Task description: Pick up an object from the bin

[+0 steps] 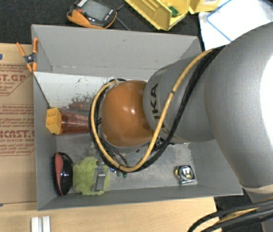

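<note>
the pincer sits on a crumpled green cloth at the bin's 7 o'clock; wide or narrow, i cannot tell. this looks like the grasping step: next, close on the cloth and lift clear of the black-and-red mouse beside it.

At the grey gripper, a mossy green cloth; left of it a black-and-red oval object; up-left a red-brown bottle capped in yellow; right, a silver-and-yellow tape measure. The bin: grey, flecked red-brown.

Grey arm, orange-capped wrist downward
</note>
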